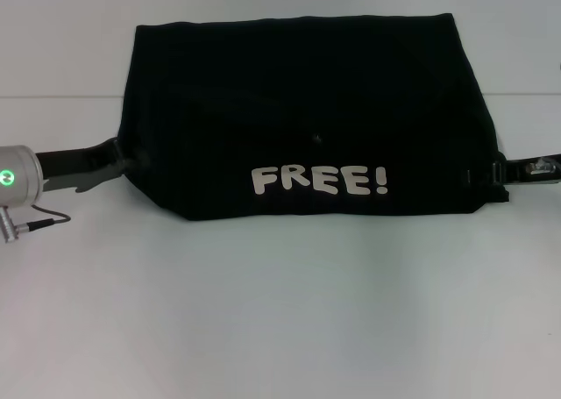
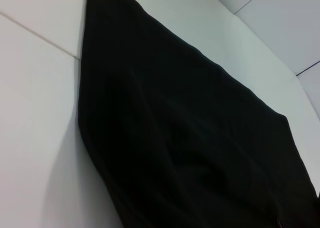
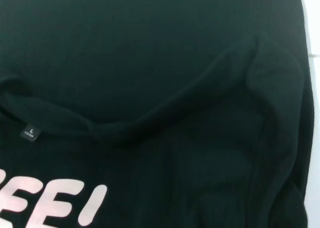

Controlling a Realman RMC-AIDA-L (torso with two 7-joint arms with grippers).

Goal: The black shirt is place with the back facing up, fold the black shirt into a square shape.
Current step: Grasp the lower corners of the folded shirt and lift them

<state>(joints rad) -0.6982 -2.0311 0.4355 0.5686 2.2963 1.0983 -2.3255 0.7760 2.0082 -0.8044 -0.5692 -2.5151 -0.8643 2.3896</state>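
Head view: the black shirt (image 1: 307,118) lies on the white tabletop (image 1: 280,320), already folded into a wide block, with the "FREE!" lettering (image 1: 320,181) showing along its near edge. The left claw (image 1: 118,158) sits at the shirt's left near corner and the right claw (image 1: 501,173) at its right near corner. Both are half buried at the cloth edge, so I cannot tell whether either is clamped or apart.

Left wrist view: only the shirt (image 2: 190,148) and bare tabletop (image 2: 35,112) show. The cloth slopes away from this claw in loose folds; its own fingers are not in sight.

Right wrist view: the neck label (image 3: 30,132), the collar ridge and part of the lettering lie just beyond this claw.

Handling, my judgement: light, limp, several layers thick and prone to sag and slide. Best taken at the two near corners, pinching all layers together, so the fold stays even.
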